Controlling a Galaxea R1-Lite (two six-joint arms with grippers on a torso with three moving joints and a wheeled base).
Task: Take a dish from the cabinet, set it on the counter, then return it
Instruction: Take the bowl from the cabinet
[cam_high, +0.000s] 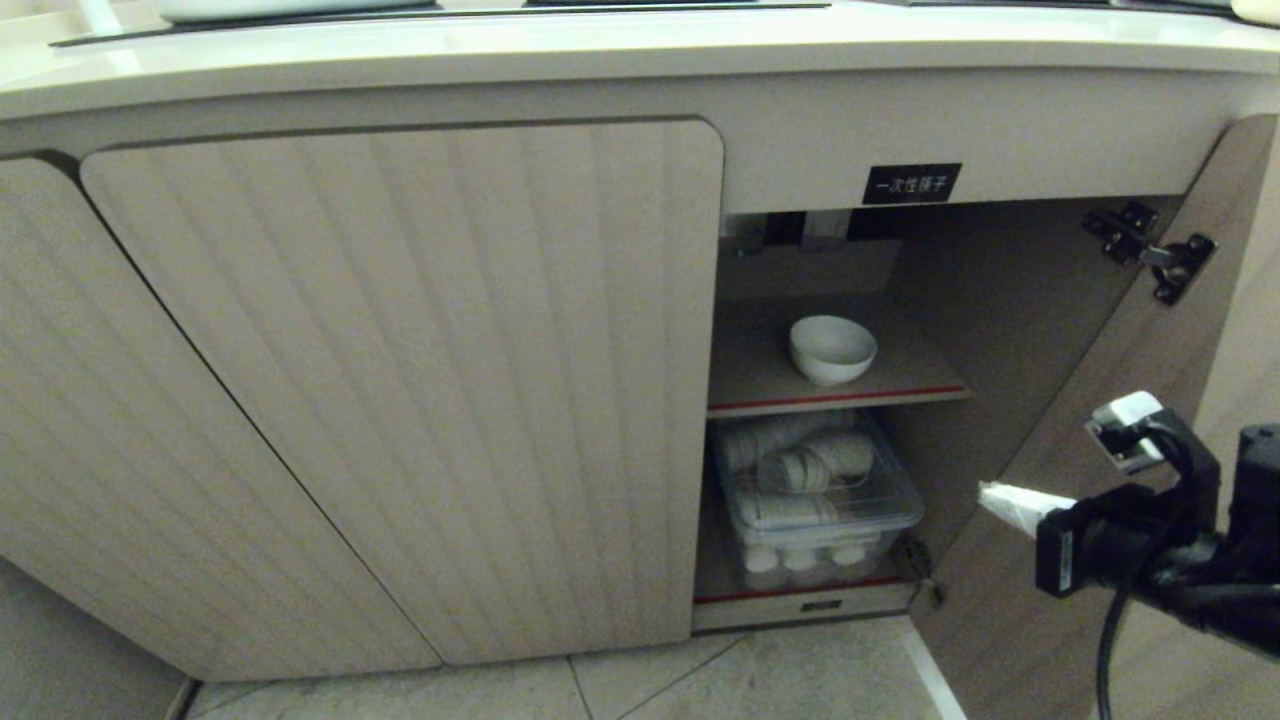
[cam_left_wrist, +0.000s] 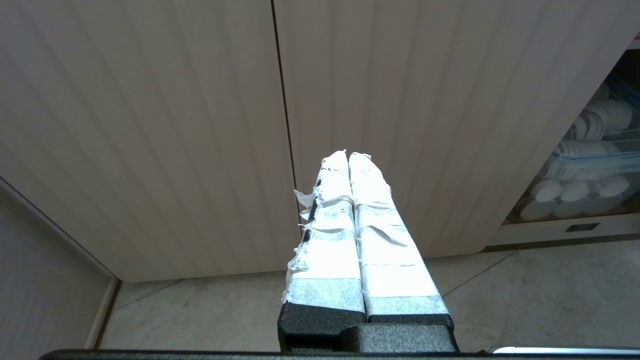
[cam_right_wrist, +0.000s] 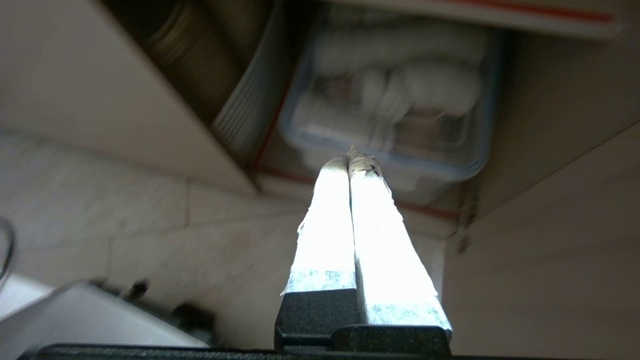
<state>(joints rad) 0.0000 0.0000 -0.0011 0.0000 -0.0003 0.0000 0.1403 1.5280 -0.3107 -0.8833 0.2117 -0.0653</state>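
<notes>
Cabinet (cam_high: 400, 400) has its right door (cam_high: 1120, 330) swung open, the two left ribbed doors closed; black label (cam_high: 911, 184) with white characters sits above the open bay; counter (cam_high: 640, 50) runs along the far top edge of the head view.

Dish (cam_high: 832, 349), small white bowl, sits upright on the upper red-edged shelf (cam_high: 760, 385) inside the open bay, toward the middle of that shelf, touched by nothing; below it a clear plastic bin (cam_high: 820, 500) of stacked white cups on the lower shelf, filling most of that space.

Right gripper (cam_high: 1005, 505) in front of the open bay at lower right, near the open door's inner face, at about the bin's level, well below and right of the dish; taped white fingers pressed together, nothing between them; wrist view shows the fingertips (cam_right_wrist: 350, 162) pointing toward the bin (cam_right_wrist: 390, 115), apart from it.

Left gripper (cam_left_wrist: 348, 157) out of the head view; its wrist view shows taped fingers together, empty, facing the closed ribbed doors (cam_left_wrist: 150, 125) above the tiled floor (cam_left_wrist: 525, 300), with the bin (cam_left_wrist: 590, 165) off to the side.
</notes>
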